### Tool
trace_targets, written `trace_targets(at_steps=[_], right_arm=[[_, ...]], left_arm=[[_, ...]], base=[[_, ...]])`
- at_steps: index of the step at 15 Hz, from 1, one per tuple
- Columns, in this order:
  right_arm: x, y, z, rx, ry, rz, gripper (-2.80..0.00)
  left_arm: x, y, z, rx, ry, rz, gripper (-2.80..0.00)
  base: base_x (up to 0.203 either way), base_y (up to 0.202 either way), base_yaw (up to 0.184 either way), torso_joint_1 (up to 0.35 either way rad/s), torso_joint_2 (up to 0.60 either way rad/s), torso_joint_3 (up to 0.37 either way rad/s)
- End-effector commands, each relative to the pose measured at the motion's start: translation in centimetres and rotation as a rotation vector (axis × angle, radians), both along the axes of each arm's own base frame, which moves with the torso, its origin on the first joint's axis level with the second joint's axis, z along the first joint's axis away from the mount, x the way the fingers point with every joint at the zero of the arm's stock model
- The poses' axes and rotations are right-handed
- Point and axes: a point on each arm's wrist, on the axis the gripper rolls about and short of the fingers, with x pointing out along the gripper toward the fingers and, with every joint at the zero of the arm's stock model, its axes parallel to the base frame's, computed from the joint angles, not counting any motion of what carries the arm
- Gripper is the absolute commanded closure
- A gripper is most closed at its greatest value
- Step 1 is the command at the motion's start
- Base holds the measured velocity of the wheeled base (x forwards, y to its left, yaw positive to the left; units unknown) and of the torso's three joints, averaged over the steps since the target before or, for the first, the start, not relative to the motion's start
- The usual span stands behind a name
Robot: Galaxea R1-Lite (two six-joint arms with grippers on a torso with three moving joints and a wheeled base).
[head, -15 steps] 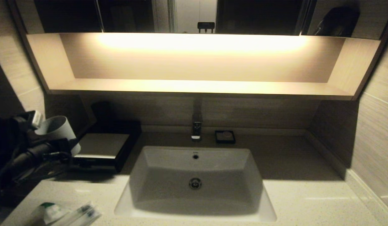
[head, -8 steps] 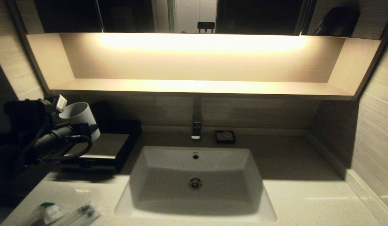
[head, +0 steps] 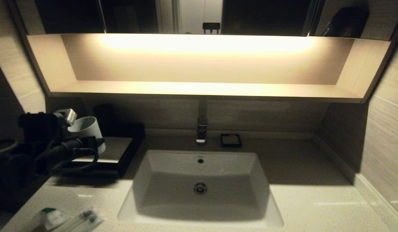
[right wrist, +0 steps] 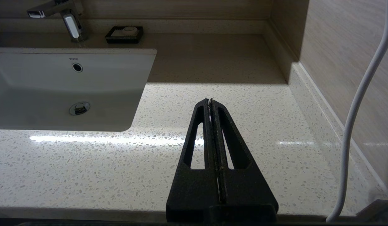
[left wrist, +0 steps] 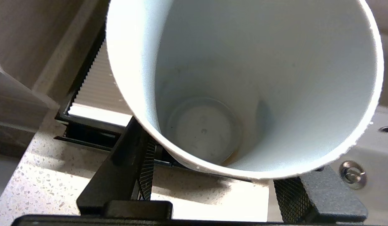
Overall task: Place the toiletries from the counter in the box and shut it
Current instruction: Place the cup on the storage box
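My left gripper (head: 79,129) is shut on the pale grey cup (head: 89,130) and holds it tilted just above the left part of the box (head: 117,149). In the left wrist view the empty cup (left wrist: 260,78) fills the space between the fingers (left wrist: 143,163), with the box's ribbed top (left wrist: 92,91) behind it. The box is black with a beige top panel and stands left of the sink. Wrapped toiletries (head: 68,220) lie on the counter (head: 315,206) at the front left corner. My right gripper (right wrist: 210,101) is shut and empty, well above the counter right of the sink.
The white sink basin (head: 200,206) takes up the middle of the counter, with the faucet (head: 201,132) and a small black dish (head: 230,140) behind it. A lit wooden shelf (head: 202,88) overhangs the back. A wall and a white cable (right wrist: 357,103) border the right side.
My left gripper has carried the cup to the right, from beside the box to above its left part, then slightly down. The toiletries have not moved.
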Motion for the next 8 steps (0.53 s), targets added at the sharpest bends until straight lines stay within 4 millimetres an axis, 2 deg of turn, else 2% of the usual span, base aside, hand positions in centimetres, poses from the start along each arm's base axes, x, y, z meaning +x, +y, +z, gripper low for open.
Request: trace_targets(at_steps=[1, 8], right_arm=[[0.0, 0.0, 0.0, 0.0, 0.0, 0.0, 0.0], [0.0, 0.0, 0.0, 0.0, 0.0, 0.0, 0.0]], left_arm=[[0.5, 0.1, -0.6, 0.0, 0.013, 0.0, 0.0], [1.1, 0.0, -1.8, 0.017, 0.051, -0.015, 0.0]], base=[[0.0, 0.0, 0.0, 0.0, 0.0, 0.0], [0.0, 0.0, 0.0, 0.0, 0.0, 0.0]])
